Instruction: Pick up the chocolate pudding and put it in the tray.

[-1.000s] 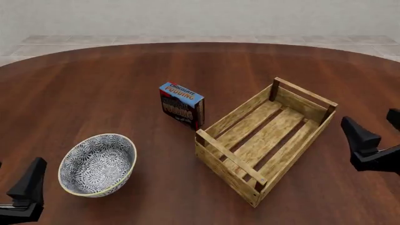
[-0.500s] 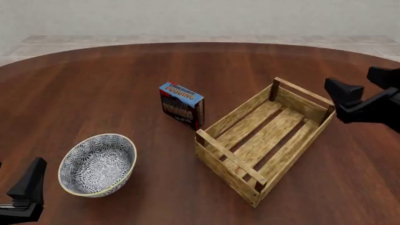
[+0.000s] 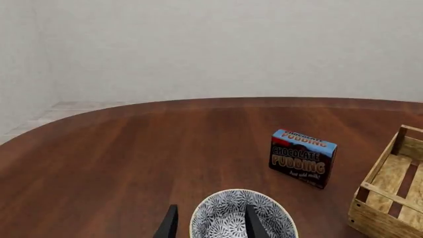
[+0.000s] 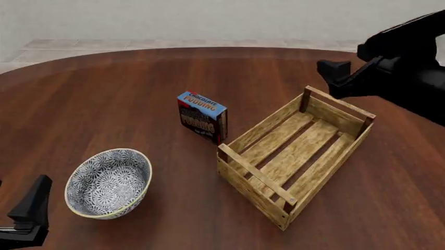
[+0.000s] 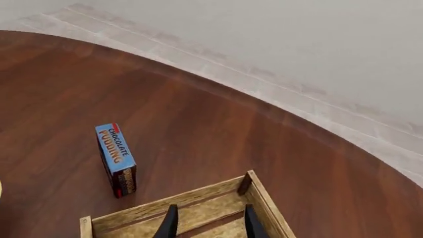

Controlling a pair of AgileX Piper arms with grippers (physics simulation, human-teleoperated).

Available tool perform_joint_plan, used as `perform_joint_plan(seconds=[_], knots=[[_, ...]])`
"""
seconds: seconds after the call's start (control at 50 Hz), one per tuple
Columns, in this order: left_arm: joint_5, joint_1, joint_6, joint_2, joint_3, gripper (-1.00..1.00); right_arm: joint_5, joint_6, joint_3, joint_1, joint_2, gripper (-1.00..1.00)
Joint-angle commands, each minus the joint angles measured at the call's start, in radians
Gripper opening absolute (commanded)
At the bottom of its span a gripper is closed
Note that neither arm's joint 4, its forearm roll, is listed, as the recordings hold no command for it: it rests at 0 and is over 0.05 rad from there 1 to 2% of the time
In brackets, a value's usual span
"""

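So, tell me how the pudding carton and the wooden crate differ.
The chocolate pudding is a small closed carton, printed blue, red and dark brown; the tray is far larger, open-topped, of plain light slats. The carton stands upright on a narrow face; the crate sits flat and holds nothing. Both are rectangular and rest on the table.

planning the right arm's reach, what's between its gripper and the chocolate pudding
In the front view, the far end of the tray with its rail handle lies between the right gripper and the chocolate pudding; beyond that, only bare table.
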Motion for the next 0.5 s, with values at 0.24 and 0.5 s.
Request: perform_joint_plan(seconds=[0.24,0.5], knots=[[0.000,0.000,0.000,0.000,0.000,1.00,0.051,-0.003,-0.226,0.132,0.254,1.00],[0.000,0.000,0.000,0.000,0.000,1.00,0.065,-0.016,-0.319,0.189,0.356,1.00]])
